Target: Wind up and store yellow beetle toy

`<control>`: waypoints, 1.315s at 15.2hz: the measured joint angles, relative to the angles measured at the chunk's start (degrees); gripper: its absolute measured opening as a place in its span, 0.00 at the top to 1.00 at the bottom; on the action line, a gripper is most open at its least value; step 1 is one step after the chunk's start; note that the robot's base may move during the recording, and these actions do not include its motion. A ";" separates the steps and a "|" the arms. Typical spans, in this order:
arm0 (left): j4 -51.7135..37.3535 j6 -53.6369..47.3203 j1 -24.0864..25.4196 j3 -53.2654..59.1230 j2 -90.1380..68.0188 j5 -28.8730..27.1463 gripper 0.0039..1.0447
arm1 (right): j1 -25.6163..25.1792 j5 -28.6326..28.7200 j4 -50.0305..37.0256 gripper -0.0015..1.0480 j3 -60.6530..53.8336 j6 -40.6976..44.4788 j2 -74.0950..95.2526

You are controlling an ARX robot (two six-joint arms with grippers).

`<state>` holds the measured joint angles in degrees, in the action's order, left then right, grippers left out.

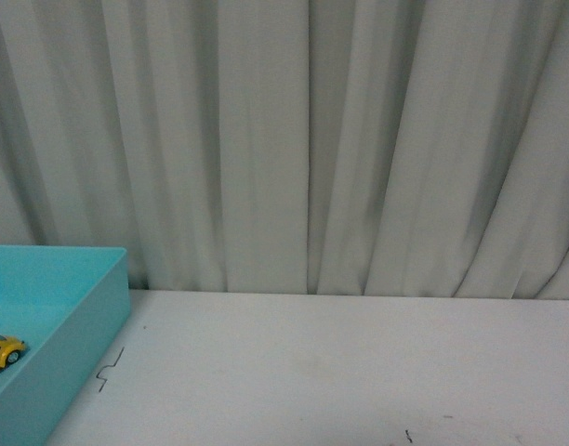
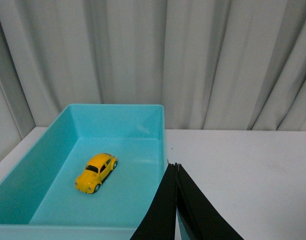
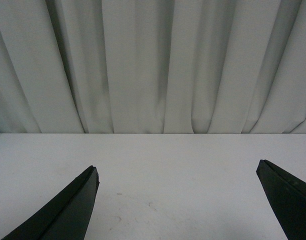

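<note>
The beetle (image 2: 96,172) is seen on its wheels on the floor of the teal bin (image 2: 53,131), clear of every wall, at the far left of the counter (image 1: 340,372). Storage looks done. The left claw (image 2: 174,167) is clenched empty above the bin's right wall; the right claw (image 3: 178,175) is spread wide over bare counter. Any retreat is best made straight up, so the bin is not nudged.

You see a glossy yellow beetle toy (image 2: 96,171) in a smooth, plastic-looking turquoise bin (image 2: 143,115), a matt white surface (image 1: 340,372) with faint scuffs, and soft, pleated grey cloth curtains (image 1: 294,139) behind.
</note>
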<state>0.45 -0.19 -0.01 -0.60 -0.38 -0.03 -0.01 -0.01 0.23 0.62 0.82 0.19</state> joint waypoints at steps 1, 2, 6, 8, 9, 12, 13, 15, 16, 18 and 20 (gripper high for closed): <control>-0.39 0.00 0.00 0.00 0.07 -0.02 0.99 | 0.00 -0.02 0.00 0.06 0.00 0.00 0.00; -0.26 0.00 0.00 0.00 0.07 -0.02 0.99 | 0.00 -0.02 -0.02 0.06 0.00 0.00 0.00; -0.24 0.07 0.00 0.00 0.07 0.00 0.89 | 0.00 0.00 0.00 0.06 0.00 0.02 0.00; -0.24 0.07 0.00 0.00 0.07 -0.02 0.64 | 0.00 0.00 0.00 0.06 0.00 0.02 0.00; -0.24 0.07 0.00 0.00 0.07 0.00 0.54 | 0.00 0.00 0.00 0.06 0.00 0.02 0.00; -0.24 0.04 0.00 0.00 0.07 0.00 0.18 | 0.00 0.00 0.00 0.06 0.00 0.02 0.00; -0.24 0.07 0.00 0.00 0.07 -0.02 0.06 | 0.00 -0.02 0.00 0.06 0.00 0.02 0.00; -0.24 0.02 0.00 0.00 0.07 0.00 0.06 | 0.00 -0.02 0.00 0.06 0.00 0.02 0.00; -0.24 0.04 0.00 0.00 0.07 -0.02 0.06 | 0.00 0.00 0.00 0.06 0.00 0.02 0.00; -0.24 0.04 0.00 0.00 0.07 0.00 0.06 | 0.00 0.00 0.00 0.06 0.00 0.02 0.00; -0.24 0.04 0.00 0.00 0.07 0.00 0.06 | 0.00 0.00 0.00 0.06 0.00 0.02 0.00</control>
<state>0.21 -0.14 -0.01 -0.60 -0.32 -0.03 -0.01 -0.01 0.23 0.62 0.84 0.19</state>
